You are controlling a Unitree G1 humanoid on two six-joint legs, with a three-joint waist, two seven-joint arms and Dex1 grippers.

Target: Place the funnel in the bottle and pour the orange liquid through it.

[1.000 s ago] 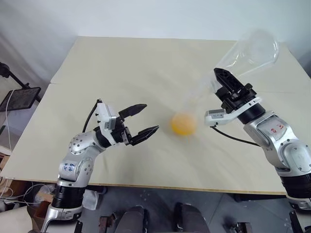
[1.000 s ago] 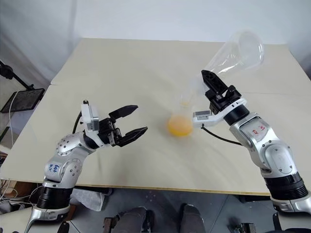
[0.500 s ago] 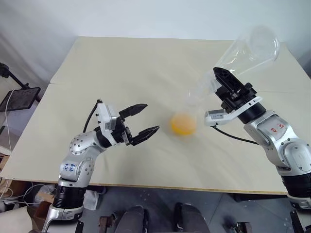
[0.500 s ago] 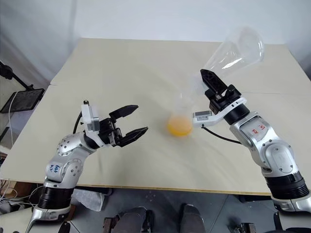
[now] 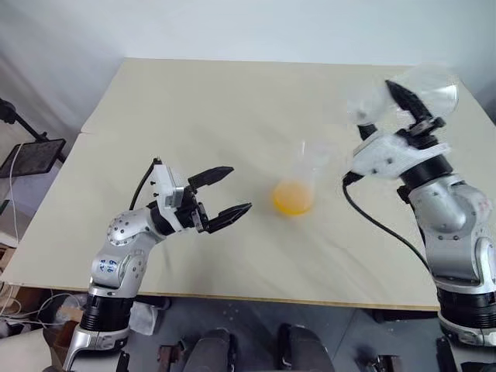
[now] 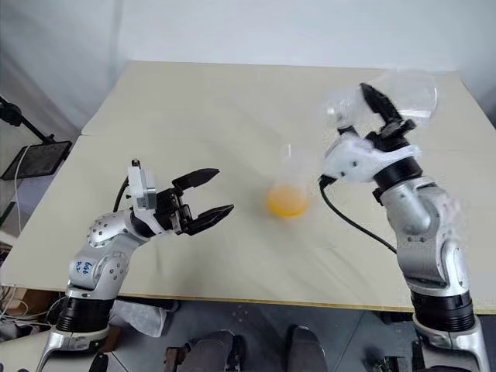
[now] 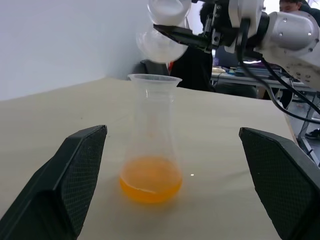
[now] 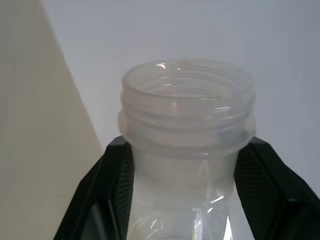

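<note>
Head cam first: we see the left gripper [image 5: 241, 188] held low over the table [image 5: 194, 101], forearm angled in from the left, jaws spread wide with nothing in them, pointing at the bottle [image 5: 298, 182], which stands mid-table a little way off. The orange liquid [image 5: 292, 199] sits as a shallow pool in its wide base. On the right, the right gripper [image 5: 411, 105] is raised high with the wrist cocked upward, clamped on a clear container [image 5: 438, 81] that looks empty to us. From the left wrist cam, both black fingers [image 7: 75, 175] frame the bottle well apart from it, and the funnel [image 7: 154, 80] appears to sit in its neck, with the right arm and its container up behind. From the right wrist cam, the fingers [image 8: 112, 180] pinch that container just below its threaded mouth.
</note>
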